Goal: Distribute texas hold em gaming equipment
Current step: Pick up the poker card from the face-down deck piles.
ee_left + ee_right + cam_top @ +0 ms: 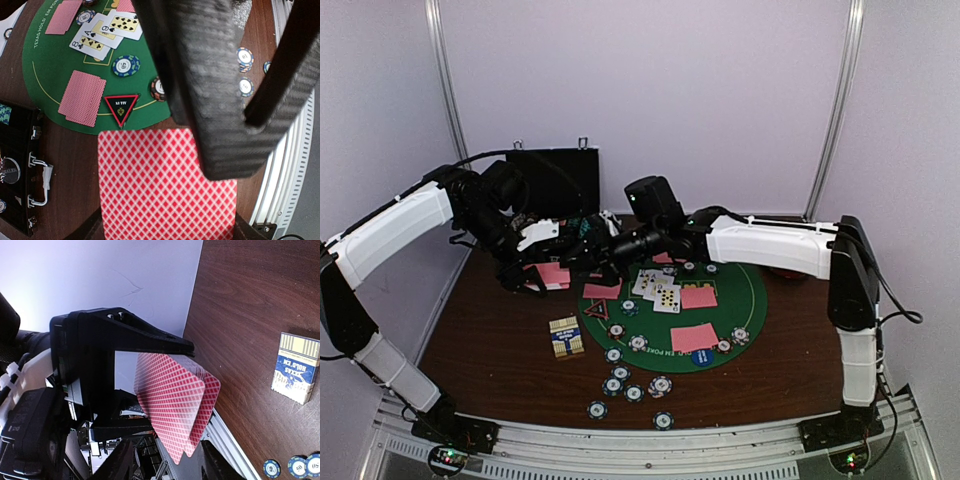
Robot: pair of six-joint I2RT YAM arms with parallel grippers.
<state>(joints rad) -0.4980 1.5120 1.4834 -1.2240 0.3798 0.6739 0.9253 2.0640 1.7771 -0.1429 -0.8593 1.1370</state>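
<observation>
Over table (490, 350), left | left pincer (240, 145) clamps fanned red lattice-backed cards (175, 405) | right pincer (172, 462) parted around their corner

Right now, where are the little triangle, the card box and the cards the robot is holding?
triangle (121, 106): left wrist view, its black middle.
card box (295, 371): right wrist view, its blue label.
held cards (160, 185): left wrist view, the red patterned back.

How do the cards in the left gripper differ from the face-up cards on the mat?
The held cards show red backs; the face-up cards show faces. The held cards are clamped in the left gripper, off the table; the face-up cards lie flat on the mat. Both sets are playing cards, slightly fanned.
</observation>
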